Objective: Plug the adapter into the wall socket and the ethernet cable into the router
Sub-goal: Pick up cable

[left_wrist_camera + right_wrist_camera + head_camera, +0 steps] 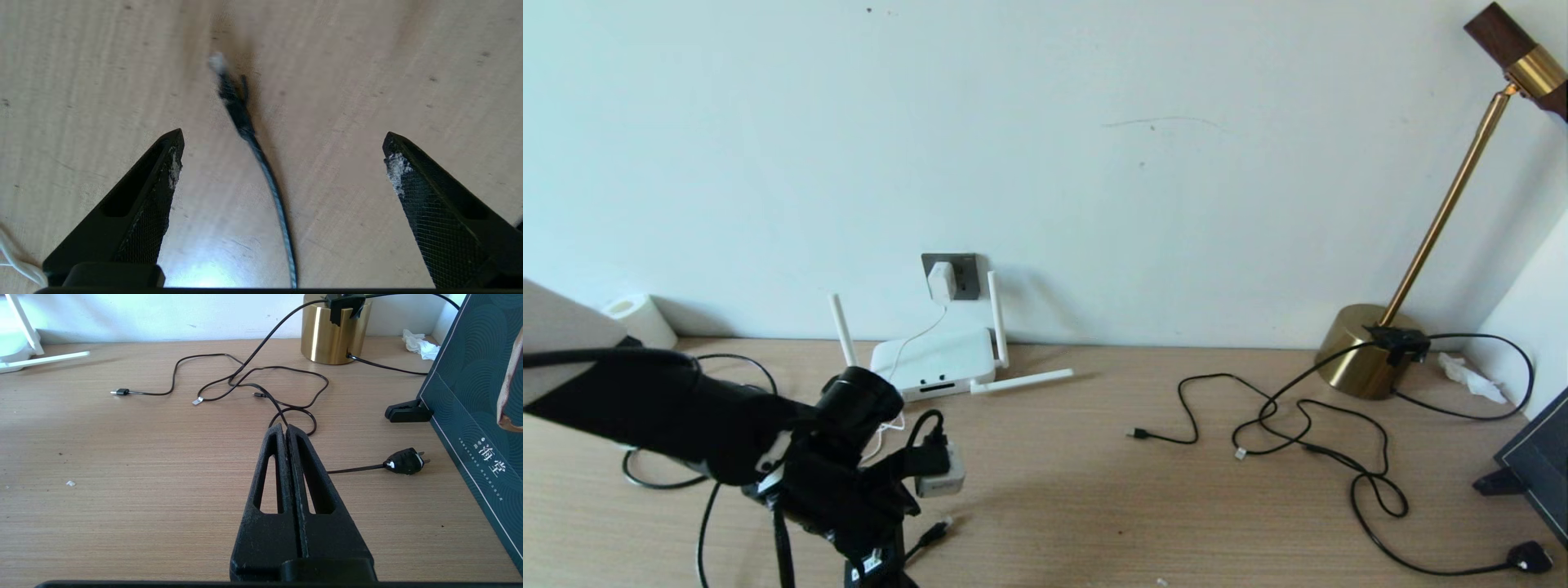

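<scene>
On the wide tabletop (1094, 490) the router (934, 361) sits left of centre in the head view, below the wall socket (951, 276) where the adapter (941, 280) already appears seated — so the ethernet cable (261, 163) is the step in hand. The left gripper (282, 157), fingers spread wide and empty, hangs over that cable at lower left; best to close just behind the clear plug, clip kept free. The right gripper (286, 430) rests shut — idle.

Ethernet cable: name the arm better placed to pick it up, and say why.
Left. The left gripper hovers with jaws wide open astride the ethernet cable. The right gripper sits shut, short of other cords.
</scene>
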You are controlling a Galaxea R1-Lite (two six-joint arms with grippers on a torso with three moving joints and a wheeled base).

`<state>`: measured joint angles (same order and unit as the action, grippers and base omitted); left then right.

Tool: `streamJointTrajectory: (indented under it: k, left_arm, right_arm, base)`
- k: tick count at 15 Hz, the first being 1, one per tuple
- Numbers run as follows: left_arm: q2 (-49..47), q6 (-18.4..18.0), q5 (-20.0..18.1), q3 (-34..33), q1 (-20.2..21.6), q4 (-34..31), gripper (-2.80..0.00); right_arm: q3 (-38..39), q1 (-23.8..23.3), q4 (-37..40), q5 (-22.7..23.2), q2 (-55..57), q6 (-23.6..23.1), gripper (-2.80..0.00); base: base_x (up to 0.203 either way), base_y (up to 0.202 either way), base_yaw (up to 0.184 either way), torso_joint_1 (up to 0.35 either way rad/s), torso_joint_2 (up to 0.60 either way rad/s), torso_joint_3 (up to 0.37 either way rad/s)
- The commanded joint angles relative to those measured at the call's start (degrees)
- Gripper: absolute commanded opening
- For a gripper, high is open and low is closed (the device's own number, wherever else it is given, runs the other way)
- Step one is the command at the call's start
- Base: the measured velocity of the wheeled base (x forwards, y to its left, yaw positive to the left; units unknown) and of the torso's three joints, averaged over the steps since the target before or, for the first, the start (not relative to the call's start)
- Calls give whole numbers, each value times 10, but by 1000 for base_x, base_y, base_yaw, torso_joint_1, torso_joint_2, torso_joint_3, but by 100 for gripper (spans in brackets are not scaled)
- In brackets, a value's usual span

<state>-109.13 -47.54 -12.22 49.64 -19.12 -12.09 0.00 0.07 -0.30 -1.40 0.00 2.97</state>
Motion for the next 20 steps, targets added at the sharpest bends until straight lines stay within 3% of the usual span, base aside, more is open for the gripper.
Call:
streamJointTrajectory:
  k: [1,20]
  left_arm:
    - [-14,-3,6,-1,5,10,0]
    - [-44,-3,28,10,15,12,0]
  right_arm:
    - [0,0,0,0,1,0,-280]
    - [0,0,0,0,1,0,-280]
  base:
    - [0,0,0,0,0,0]
    - [0,0,0,0,0,0]
